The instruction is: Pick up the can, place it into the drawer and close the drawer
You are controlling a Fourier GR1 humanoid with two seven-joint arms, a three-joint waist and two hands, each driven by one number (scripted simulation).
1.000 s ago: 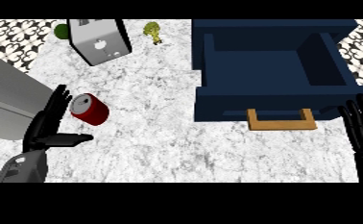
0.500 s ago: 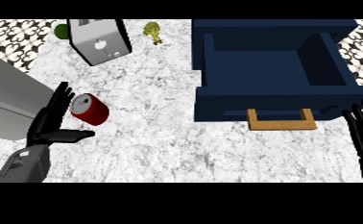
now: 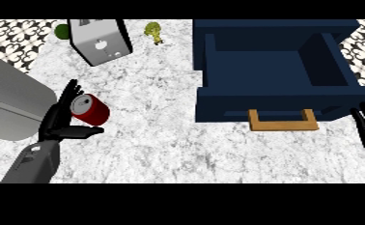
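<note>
A single red can (image 3: 90,109) stands upright near the left edge of the white marbled worktop (image 3: 157,142), its silver top turned up, with the robot's left hand (image 3: 61,122) cupped round it: straight fingers rise behind the can's top while the thumb reaches out beneath its body, so the hand reads as relaxed-open against the can rather than curled about it, though whether the thumb touches the can cannot be told from this angle. Across a broad bare stretch of worktop, at the right edge, the one navy drawer (image 3: 274,72) stands pulled open, its hollow showing dark blue, its single tan handle (image 3: 282,121) facing the near edge. Only a dark sliver of the right hand (image 3: 358,126) shows at the right edge, just beside the drawer's front corner, and whether its fingers are spread or curled cannot be told. At the far left corner stands one silver toaster (image 3: 100,40), with a green round object (image 3: 63,30) behind it and one small yellow-green figure (image 3: 154,31) near the far edge, well apart from the can. A grey rounded body (image 3: 18,104) fills the left edge behind the left hand. Black-and-white patterned tile (image 3: 25,38) borders the worktop at both far corners.
</note>
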